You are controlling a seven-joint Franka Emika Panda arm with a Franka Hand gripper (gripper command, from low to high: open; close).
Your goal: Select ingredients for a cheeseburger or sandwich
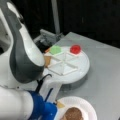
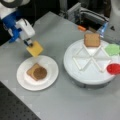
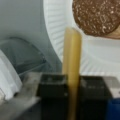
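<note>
My gripper is shut on the yellow cheese square, which hangs edge-down just above the far-left rim of the white plate. In the wrist view the cheese stands pinched between the black fingers. A tan toast square with the brown patty on top lies on the plate; the patty shows in the wrist view too. On the round divided tray rest a second toast, a green leaf piece and a red disc.
The arm's white and grey body fills a front view's left and hides part of the tray. Grey equipment and a small orange item lie at the table's far edge behind the tray.
</note>
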